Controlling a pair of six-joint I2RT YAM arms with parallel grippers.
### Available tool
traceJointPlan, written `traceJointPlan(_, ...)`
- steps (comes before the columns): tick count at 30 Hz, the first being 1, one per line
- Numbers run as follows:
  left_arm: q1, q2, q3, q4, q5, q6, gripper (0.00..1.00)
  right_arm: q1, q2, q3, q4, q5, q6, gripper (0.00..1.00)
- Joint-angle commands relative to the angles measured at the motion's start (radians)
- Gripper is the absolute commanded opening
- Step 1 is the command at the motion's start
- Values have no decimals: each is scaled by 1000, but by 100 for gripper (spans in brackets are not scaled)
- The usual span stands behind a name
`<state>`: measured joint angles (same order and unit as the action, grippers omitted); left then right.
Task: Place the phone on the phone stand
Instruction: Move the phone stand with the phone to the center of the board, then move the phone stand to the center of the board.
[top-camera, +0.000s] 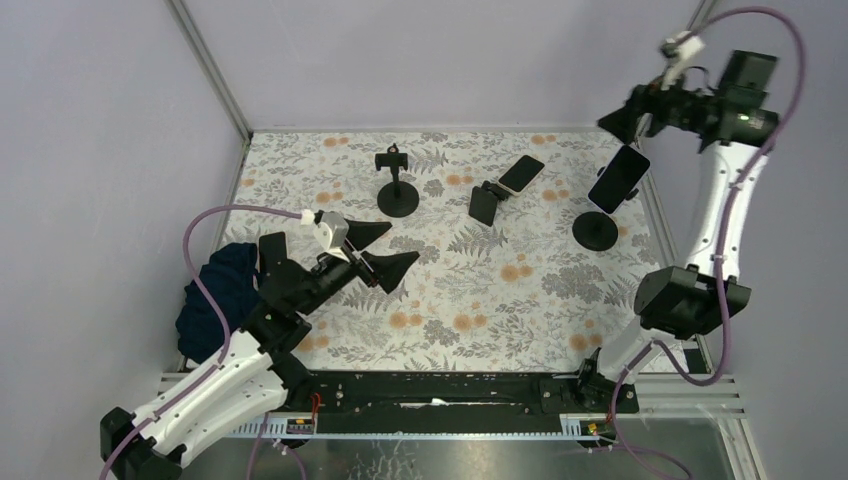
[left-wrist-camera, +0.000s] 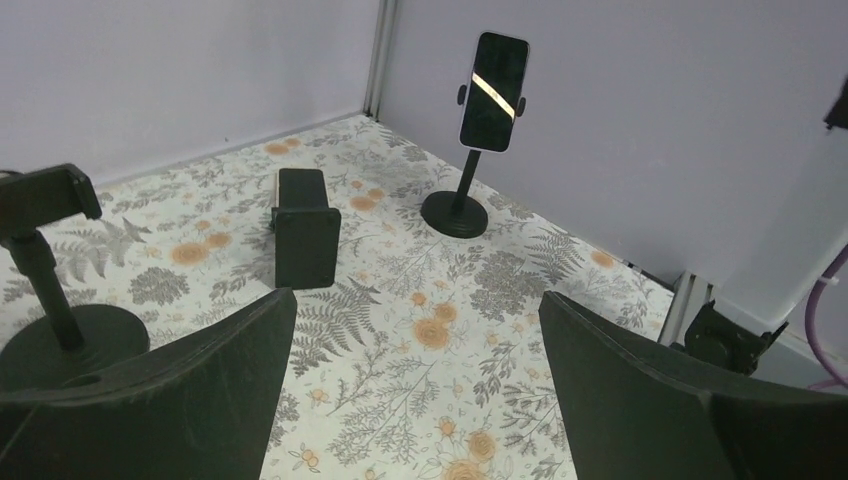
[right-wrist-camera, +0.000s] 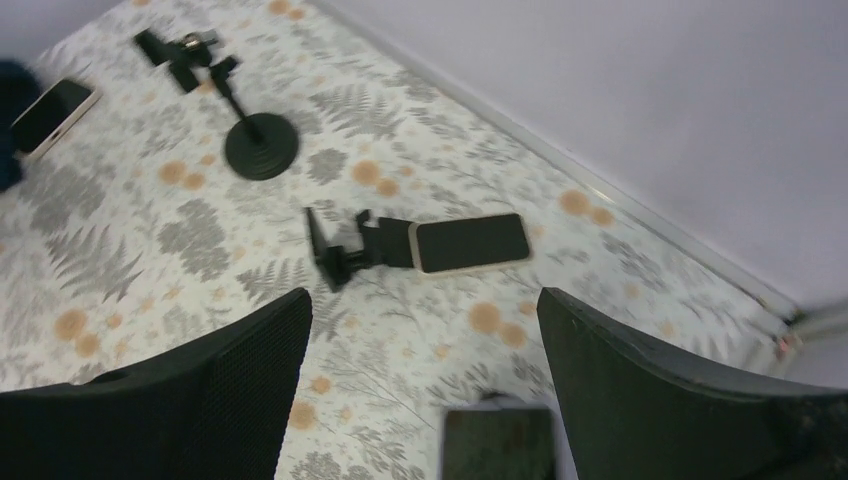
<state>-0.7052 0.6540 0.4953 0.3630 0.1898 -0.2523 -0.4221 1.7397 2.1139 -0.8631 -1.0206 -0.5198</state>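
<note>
A dark-screened phone (top-camera: 619, 178) stands tilted in the clamp of the black phone stand (top-camera: 595, 231) at the right of the floral mat. In the left wrist view the phone (left-wrist-camera: 493, 90) sits upright on this stand (left-wrist-camera: 455, 214). My right gripper (top-camera: 625, 128) moves fast above it, open, and touches nothing. From the right wrist the phone's top edge (right-wrist-camera: 500, 440) shows below and between the spread fingers of the right gripper (right-wrist-camera: 422, 330). My left gripper (top-camera: 385, 250) is open over the mat's left-middle, far from the phone, and in its own view the left gripper (left-wrist-camera: 417, 320) holds nothing.
A second phone (top-camera: 521, 173) lies against a small folding stand (top-camera: 485, 204) mid-mat. An empty round-base stand (top-camera: 397, 186) stands at the back. A blue cloth (top-camera: 215, 290) lies at the left edge. Another phone (right-wrist-camera: 50, 115) lies beside the cloth. Walls close in on the back and both sides.
</note>
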Motion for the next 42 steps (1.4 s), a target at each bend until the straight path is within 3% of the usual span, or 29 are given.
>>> traceJointPlan(1,3,9,18,-2,-66,-84,99,263,-112,-97,-14,146,-97,90)
traceJointPlan(5,3,4,-18,55,-107,-153,99,512,-123,-291,92,310,-108,89)
traceJointPlan(10,3,-1,-53,81,-162,-243,99,659,-10,-374,173,498,-96,83)
traceJointPlan(16,4,25,-13,-59,-266,-298,99,717,128,-359,223,644,-91,79)
traceJointPlan(25,4,49,-9,-71,-285,-317,99,756,309,-284,183,689,-107,67)
traceJointPlan(30,4,43,-14,-75,-285,-323,99,761,346,-266,179,705,-122,52)
traceJointPlan(37,7,61,-20,-42,-268,-369,99,773,302,-323,191,701,-154,10)
traceJointPlan(42,11,117,-54,27,-260,-509,99,776,198,-426,221,665,-172,0)
